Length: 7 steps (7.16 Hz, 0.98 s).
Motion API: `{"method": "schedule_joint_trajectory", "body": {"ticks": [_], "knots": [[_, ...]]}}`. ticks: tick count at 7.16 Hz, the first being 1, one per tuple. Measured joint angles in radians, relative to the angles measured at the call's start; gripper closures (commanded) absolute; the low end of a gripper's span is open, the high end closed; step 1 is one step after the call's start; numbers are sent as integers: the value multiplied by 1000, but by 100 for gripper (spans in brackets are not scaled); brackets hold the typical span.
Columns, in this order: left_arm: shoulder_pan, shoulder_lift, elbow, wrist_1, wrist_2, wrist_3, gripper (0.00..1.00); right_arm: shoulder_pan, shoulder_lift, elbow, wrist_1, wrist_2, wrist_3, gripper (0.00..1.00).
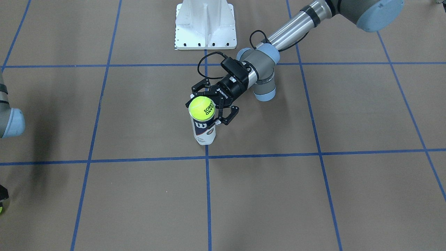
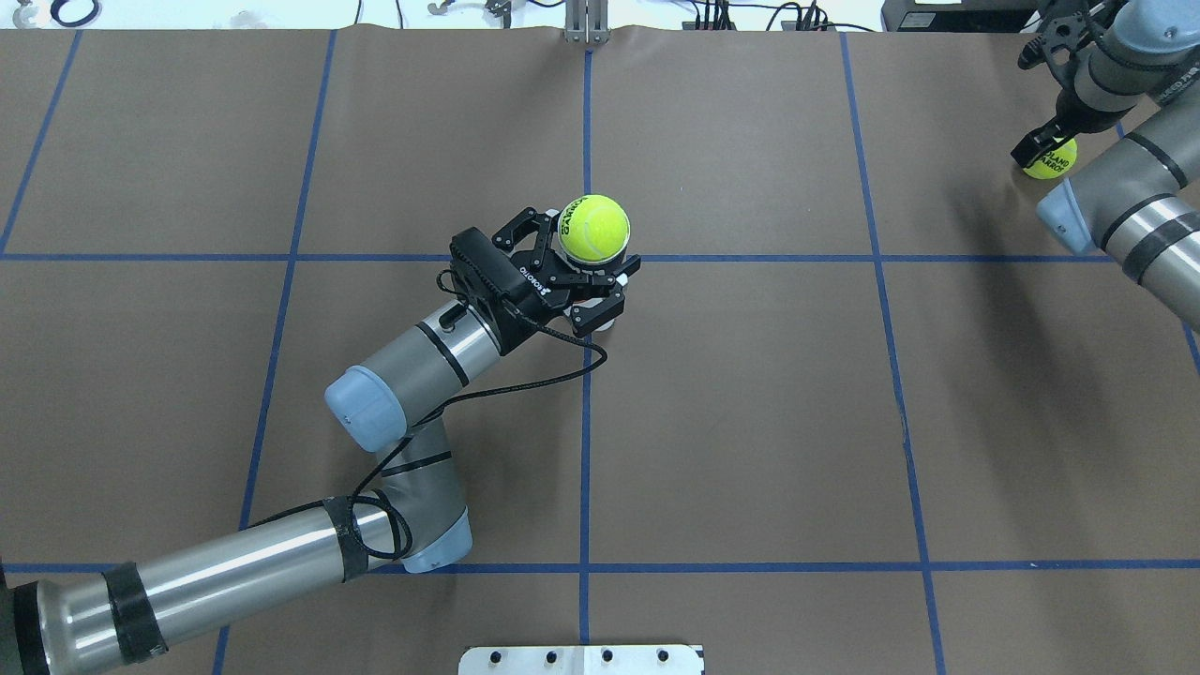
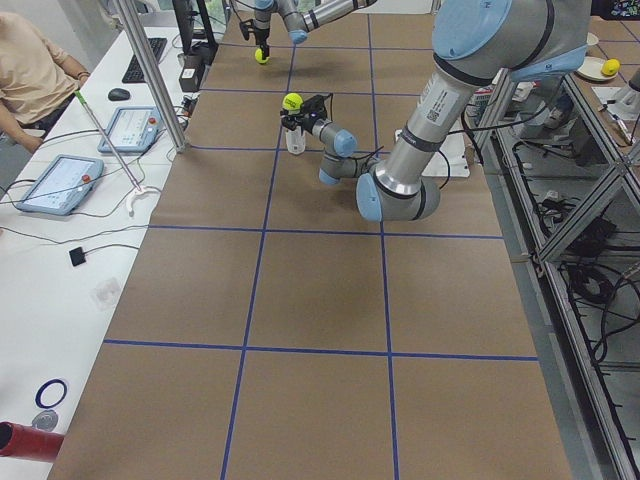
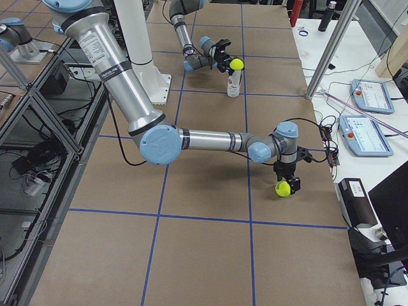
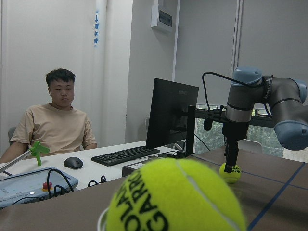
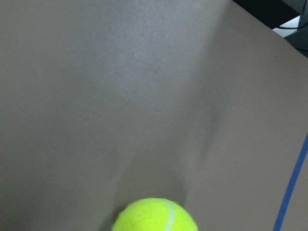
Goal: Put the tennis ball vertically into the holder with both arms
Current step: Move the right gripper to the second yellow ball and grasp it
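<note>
The holder [image 1: 205,134], a clear can with a navy and white label, stands upright near the table's middle. A tennis ball [image 1: 201,108] sits in its open top; it also shows in the overhead view [image 2: 593,228] and fills the bottom of the left wrist view [image 5: 175,197]. My left gripper [image 1: 205,108] comes in sideways and has its fingers open around the holder just below the ball. My right gripper [image 2: 1048,150] points down at the far right edge, its fingers open just above a second tennis ball [image 2: 1052,159] that rests on the table [image 4: 283,189].
The white pedestal base [image 1: 205,24] stands at the robot's side of the table. An aluminium post [image 3: 150,70] and the operators' desk with tablets [image 3: 130,125] border the far side. A seated person [image 5: 57,125] is beyond it. Blue tape lines grid the brown surface.
</note>
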Motion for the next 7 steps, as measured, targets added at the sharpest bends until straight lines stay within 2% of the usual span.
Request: {"method": "schedule_joint_trajectory", "body": {"ticks": [1, 2, 5, 7], "knots": [[0, 0, 0, 0, 0, 0, 2, -8, -6, -2, 0, -10, 0, 56], [1, 0, 0, 0, 0, 0, 2, -13, -11, -2, 0, -21, 2, 100], [1, 0, 0, -1, 0, 0, 2, -6, -5, 41, -5, 5, 52, 100], [1, 0, 0, -1, 1, 0, 2, 7, -4, 151, -9, 127, 203, 100]]}}
